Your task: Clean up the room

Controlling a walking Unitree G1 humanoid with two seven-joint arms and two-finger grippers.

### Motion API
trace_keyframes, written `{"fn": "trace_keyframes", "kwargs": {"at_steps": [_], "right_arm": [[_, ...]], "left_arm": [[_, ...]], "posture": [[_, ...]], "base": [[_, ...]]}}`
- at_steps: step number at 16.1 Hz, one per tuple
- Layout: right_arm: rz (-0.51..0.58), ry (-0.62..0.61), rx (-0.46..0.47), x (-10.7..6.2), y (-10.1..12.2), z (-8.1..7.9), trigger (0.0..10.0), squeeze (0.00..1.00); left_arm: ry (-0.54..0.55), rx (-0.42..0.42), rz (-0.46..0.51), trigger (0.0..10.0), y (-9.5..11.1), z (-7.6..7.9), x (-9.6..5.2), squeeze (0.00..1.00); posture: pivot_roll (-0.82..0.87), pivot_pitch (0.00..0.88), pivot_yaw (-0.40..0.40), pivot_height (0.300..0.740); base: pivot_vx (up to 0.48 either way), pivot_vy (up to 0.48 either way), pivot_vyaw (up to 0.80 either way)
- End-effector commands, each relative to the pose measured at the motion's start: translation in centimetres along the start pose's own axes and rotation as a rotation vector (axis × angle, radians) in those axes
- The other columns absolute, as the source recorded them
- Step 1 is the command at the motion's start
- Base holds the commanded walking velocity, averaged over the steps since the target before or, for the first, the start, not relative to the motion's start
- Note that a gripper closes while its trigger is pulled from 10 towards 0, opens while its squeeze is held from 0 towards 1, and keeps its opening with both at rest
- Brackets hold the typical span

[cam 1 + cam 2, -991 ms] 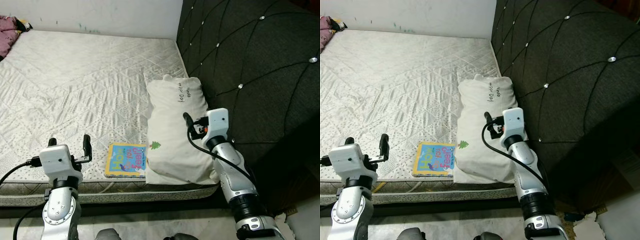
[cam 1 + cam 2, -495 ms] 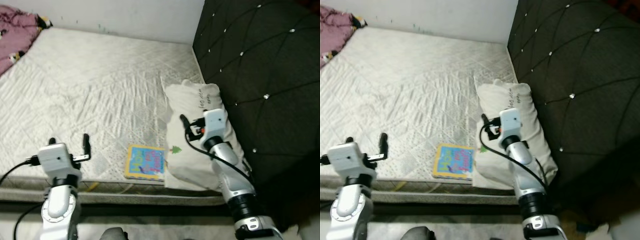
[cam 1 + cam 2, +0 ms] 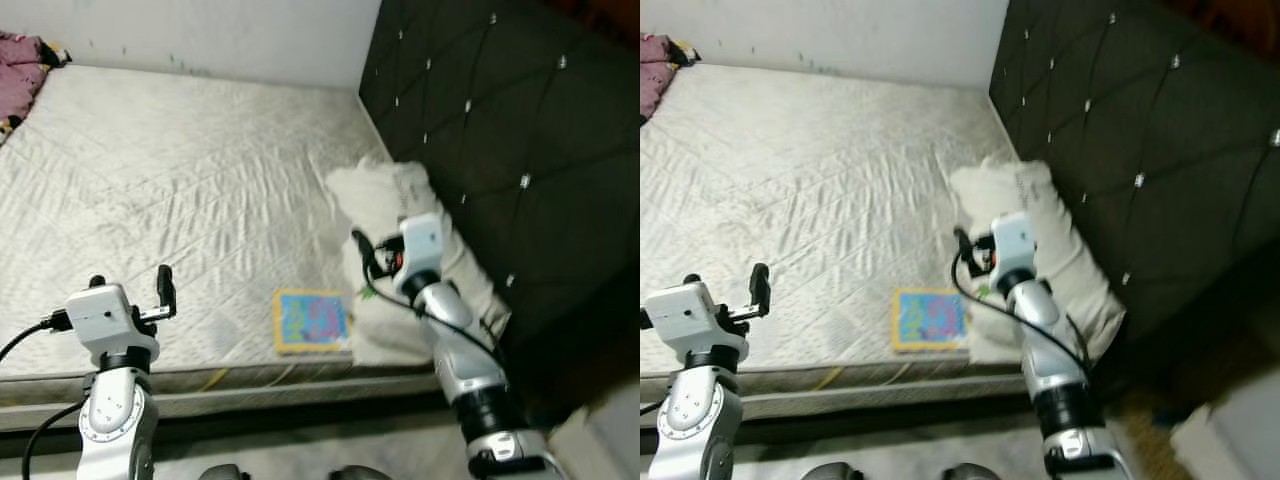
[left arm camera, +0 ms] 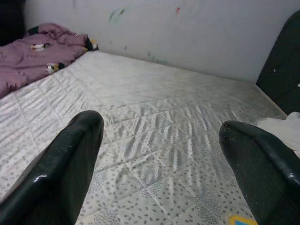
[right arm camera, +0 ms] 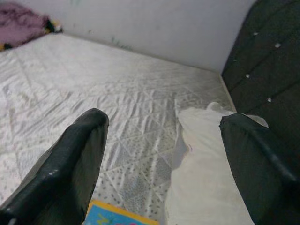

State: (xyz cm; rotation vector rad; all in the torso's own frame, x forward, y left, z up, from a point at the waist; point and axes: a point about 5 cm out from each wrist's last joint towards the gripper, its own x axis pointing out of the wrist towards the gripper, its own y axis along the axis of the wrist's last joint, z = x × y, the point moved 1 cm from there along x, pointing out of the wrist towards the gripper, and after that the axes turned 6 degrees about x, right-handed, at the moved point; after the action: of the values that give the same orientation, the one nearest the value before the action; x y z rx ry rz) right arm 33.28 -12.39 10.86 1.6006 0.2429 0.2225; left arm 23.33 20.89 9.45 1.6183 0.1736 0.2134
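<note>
Both your jaws gape empty over the bed point(image 3: 180, 190): book point(image 3: 312, 321) beneath the right gripper point(image 5: 159, 154), pillow point(image 3: 420, 265) probably just beside it.

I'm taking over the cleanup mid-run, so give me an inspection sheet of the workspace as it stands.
Surface: bare quilted mattress, wrinkled.
Job's things: colourful book flat near the front edge; white pillow beside it against the headboard; purple bedding bunched at the far corner.
Clutter: nothing seen.
Grippers: left pincer open, over the front edge; right pincer open, raised above the pillow and book.
Cables: black leads on both wrists.
Surroundings: dark tufted headboard, scuffed white wall.
</note>
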Motion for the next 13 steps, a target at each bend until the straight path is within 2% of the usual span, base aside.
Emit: {"fn": "trace_keyframes", "kwargs": {"at_steps": [1, 4, 7, 13], "right_arm": [[-0.029, -0.059, 0.01, -0.3, -0.45, 1.35, 10.0, 0.0], [-0.037, -0.064, 0.025, -0.05, -0.41, 1.3, 10.0, 0.0], [-0.034, -0.059, -0.014, 0.18, -0.28, 1.07, 10.0, 0.0], [-0.041, -0.054, 0.007, 0.47, -0.27, 1.14, 10.0, 0.0]], "left_arm": [[-0.016, -0.018, -0.013, 10.0, -0.14, 0.59, -0.02, 0.0], [-0.019, -0.022, -0.015, 10.0, -0.08, 0.64, 0.18, 0.0], [-0.015, -0.025, -0.016, 10.0, -0.01, 0.59, 0.33, 0.0], [0.001, -0.038, -0.022, 10.0, -0.03, 0.41, 0.51, 0.0]], "posture": [[0.1, 0.008, -0.097, 0.74], [0.1, 0.008, -0.096, 0.74], [0.1, 0.012, -0.096, 0.74], [0.1, 0.018, -0.096, 0.74]], "base": [[0.0, 0.48, 0.0], [0.0, 0.48, 0.0], [0.0, 0.48, 0.0], [0.0, 0.48, 0.0]]}}
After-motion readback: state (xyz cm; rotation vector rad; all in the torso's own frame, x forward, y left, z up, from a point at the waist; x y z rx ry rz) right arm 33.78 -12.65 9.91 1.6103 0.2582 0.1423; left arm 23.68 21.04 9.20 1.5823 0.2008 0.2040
